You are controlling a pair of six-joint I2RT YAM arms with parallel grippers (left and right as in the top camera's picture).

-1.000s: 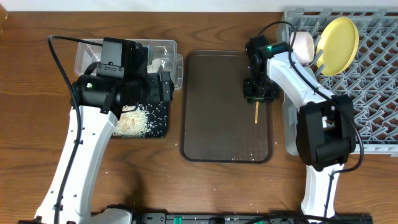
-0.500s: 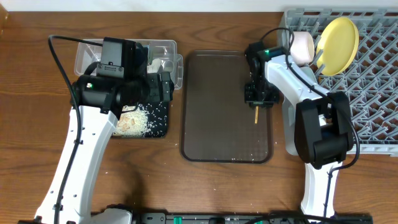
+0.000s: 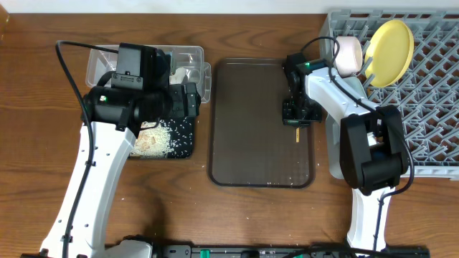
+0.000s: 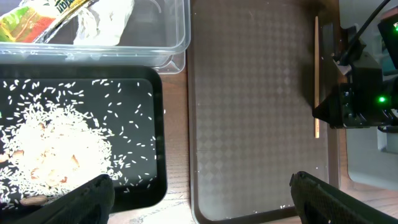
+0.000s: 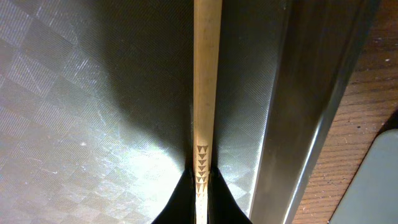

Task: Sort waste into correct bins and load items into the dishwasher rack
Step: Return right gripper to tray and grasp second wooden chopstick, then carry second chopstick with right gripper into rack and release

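My right gripper (image 3: pixel 297 117) is low over the right side of the dark brown serving tray (image 3: pixel 251 122). It is shut on a thin wooden chopstick (image 3: pixel 295 133) lying along the tray's right rim. In the right wrist view the fingertips (image 5: pixel 186 186) pinch the chopstick (image 5: pixel 207 87) from both sides. My left gripper (image 3: pixel 188 100) is open and empty above the black tray (image 4: pixel 134 81) of loose rice (image 4: pixel 56 143). The clear tub (image 4: pixel 177 37) holds the green-and-yellow wrapper (image 4: pixel 34 18) and the white paper scrap (image 4: pixel 106 22). The grey rack (image 3: pixel 430 93) holds the yellow plate (image 3: pixel 391 41) and a pale cup (image 3: pixel 349 53).
The serving tray's raised rim (image 5: pixel 311 93) runs close beside the chopstick, with wood table (image 5: pixel 367 124) beyond it. A few rice grains lie at the tray's front edge (image 3: pixel 287 179). The rack's wall stands just right of my right gripper.
My right gripper has slid a little toward the table's front along the chopstick. The left arm has not moved.
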